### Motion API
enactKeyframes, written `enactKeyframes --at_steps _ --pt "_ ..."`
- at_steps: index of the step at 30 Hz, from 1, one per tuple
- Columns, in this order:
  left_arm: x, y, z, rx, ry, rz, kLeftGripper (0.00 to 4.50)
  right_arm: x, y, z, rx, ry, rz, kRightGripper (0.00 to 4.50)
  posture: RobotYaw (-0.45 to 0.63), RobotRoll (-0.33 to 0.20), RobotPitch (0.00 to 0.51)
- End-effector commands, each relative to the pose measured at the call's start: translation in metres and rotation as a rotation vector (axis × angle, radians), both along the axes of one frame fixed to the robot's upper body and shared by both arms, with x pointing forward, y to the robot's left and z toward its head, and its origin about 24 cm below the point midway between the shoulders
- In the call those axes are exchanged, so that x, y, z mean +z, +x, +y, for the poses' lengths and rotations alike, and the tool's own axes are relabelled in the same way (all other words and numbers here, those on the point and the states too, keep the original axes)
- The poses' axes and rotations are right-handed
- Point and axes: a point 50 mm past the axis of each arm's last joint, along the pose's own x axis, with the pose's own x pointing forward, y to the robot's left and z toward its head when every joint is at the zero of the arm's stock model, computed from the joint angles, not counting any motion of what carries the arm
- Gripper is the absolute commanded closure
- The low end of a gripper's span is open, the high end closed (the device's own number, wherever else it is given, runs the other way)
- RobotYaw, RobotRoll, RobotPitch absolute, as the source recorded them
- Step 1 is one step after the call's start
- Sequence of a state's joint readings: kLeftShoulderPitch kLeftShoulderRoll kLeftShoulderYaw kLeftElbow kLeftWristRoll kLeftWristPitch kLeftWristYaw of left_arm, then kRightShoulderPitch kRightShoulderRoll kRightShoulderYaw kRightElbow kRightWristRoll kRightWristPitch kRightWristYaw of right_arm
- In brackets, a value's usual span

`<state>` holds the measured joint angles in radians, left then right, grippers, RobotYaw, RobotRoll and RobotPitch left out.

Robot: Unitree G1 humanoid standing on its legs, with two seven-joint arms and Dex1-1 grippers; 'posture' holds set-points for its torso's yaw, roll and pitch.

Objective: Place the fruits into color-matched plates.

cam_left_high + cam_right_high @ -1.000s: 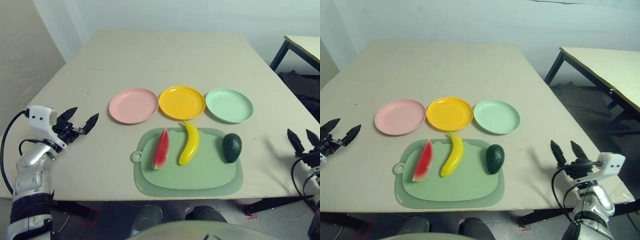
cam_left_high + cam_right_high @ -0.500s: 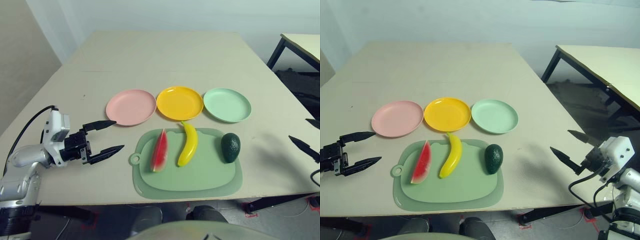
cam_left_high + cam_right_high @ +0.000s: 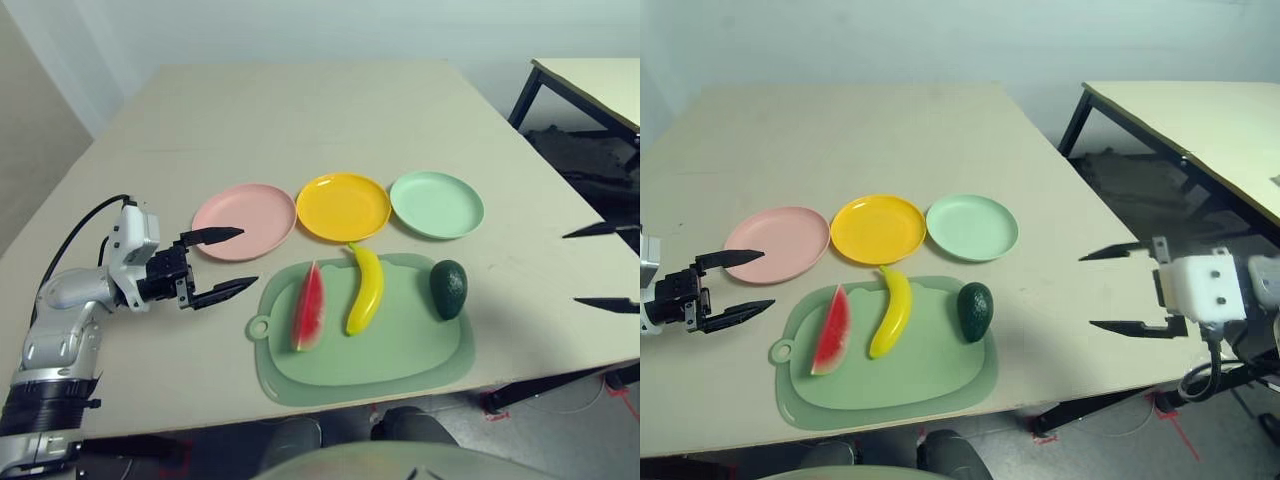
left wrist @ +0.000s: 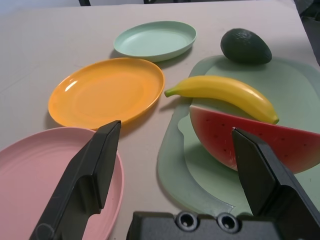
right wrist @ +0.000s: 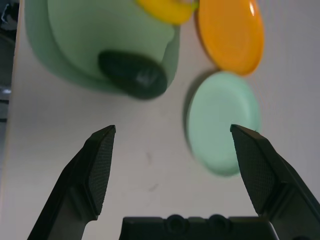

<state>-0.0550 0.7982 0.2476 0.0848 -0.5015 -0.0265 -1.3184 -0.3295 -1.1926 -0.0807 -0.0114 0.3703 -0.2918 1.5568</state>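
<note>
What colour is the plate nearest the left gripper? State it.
Pale pink; the plate by the left gripper shows best in the left eye view.

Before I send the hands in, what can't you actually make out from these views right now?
- Pink plate: left wrist view, cut off by the picture edge and partly behind a finger of the left hand.
- Banana: right wrist view, mostly cut off by the edge.
- Avocado: right wrist view, blurred.
- Right hand: left eye view, fingertips alone inside the edge.

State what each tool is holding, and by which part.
Nothing is held. The left tool and the right tool are both open and empty.
</note>
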Motion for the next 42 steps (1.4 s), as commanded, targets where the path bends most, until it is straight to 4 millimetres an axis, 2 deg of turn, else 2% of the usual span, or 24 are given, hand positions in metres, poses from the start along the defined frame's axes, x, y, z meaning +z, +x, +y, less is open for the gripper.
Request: enactKeyframes --at_steps 1,4,7,10,15,19,24,29,42 --pt "-0.003 -0.001 0.001 -0.003 0.035 0.015 0.0 -0.007 0.01 0.018 -0.026 -0.046 0.094 0.04 0.01 0.0 0.0" --pt "-0.002 -0.003 0.002 -0.005 0.051 0.021 0.0 -0.008 0.026 0.033 -0.005 -0.089 0.036 0.04 0.02 0.0 0.0" --pt "0.0 -0.005 0.004 -0.014 0.067 0.03 0.0 -0.014 0.031 0.05 0.108 -0.153 0.018 0.04 0.03 0.0 0.0" --pt "0.003 -0.009 0.005 -0.013 0.084 0.027 0.0 -0.024 0.035 0.057 0.163 -0.23 0.02 0.04 0.06 0.0 0.0" --pt "0.003 -0.019 0.007 0.008 0.09 0.031 0.0 -0.036 0.032 0.061 0.273 -0.334 0.034 0.04 0.07 0.0 0.0" --pt "0.002 -0.026 0.007 0.023 0.089 0.038 0.0 -0.042 0.031 0.056 0.303 -0.41 0.048 0.04 0.1 0.0 0.0" --pt "0.001 -0.03 0.005 0.03 0.092 0.044 0.0 -0.048 0.039 0.053 0.326 -0.491 0.015 0.04 0.11 0.0 0.0" --pt "0.002 -0.03 0.002 0.021 0.093 0.043 0.0 -0.053 0.044 0.062 0.359 -0.464 0.01 0.04 0.11 0.0 0.0" --pt "0.007 -0.029 -0.004 -0.018 0.099 0.047 0.0 -0.07 0.05 0.064 0.32 -0.533 0.051 0.04 0.13 0.0 0.0"
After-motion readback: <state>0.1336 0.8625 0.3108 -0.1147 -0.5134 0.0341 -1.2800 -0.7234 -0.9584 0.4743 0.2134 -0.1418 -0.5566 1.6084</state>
